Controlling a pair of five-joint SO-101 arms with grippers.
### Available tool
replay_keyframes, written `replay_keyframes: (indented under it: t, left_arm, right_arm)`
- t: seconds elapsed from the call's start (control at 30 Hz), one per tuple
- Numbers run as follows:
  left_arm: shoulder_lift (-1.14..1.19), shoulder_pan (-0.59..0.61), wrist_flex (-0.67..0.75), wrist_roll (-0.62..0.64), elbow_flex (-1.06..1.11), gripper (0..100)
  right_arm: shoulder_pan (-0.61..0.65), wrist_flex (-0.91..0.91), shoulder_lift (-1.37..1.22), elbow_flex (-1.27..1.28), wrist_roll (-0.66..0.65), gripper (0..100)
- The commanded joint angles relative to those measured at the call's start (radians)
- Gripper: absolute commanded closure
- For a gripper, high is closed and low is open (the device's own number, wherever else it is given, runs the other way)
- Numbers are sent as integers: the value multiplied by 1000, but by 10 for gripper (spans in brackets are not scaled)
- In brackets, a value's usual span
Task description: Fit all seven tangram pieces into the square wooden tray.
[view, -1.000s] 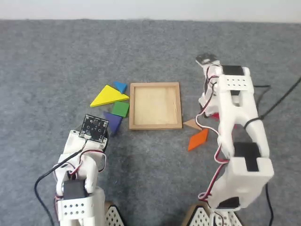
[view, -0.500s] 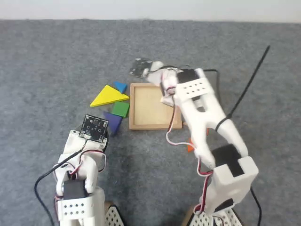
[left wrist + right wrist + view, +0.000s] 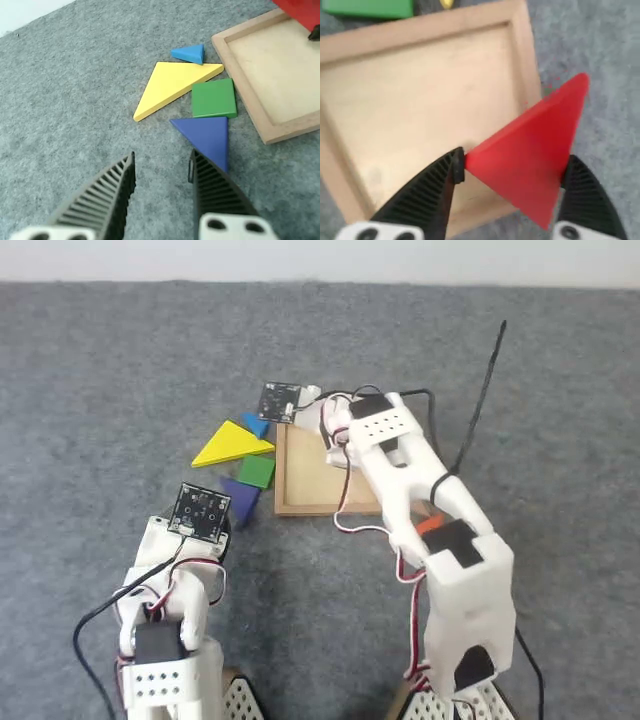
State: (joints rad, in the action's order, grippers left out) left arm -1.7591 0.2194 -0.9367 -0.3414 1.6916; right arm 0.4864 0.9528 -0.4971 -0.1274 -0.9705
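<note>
Red triangle (image 3: pixel 540 130) sits clamped in the right end effector (image 3: pixel 514 165) above the rim of the wooden tray (image 3: pixel 420 31). The left end effector (image 3: pixel 161 159) hangs open over the grey desk (image 3: pixel 75 100), near the yellow triangle (image 3: pixel 172 85) and green square (image 3: pixel 214 97) beside the tray.

The tray (image 3: pixel 310 507) sat mid-bench (image 3: pixel 100 390). Just beside it toward the left edge lay, far to near, a small triangle (image 3: pixel 256 424), big triangle (image 3: pixel 232 443), square (image 3: pixel 257 472) and mid triangle (image 3: pixel 241 498). The held triangle (image 3: pixel 530 155), clamped in the right end effector (image 3: pixel 512 167), hung over a tray corner.
</note>
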Motion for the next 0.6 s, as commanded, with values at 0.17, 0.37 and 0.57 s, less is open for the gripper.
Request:
replay_keyframes:
  t: [0.17,0.37,0.57]
  left_arm:
    - [9,2,0,-14,-5,826]
    - [9,2,0,-14,-5,826]
    - [9,2,0,-14,-5,826]
  right_arm:
    - [47,197,8,-204,-14,611]
    - [21,242,61,-224,32,627]
    - [-41,128,79,-222,316,923]
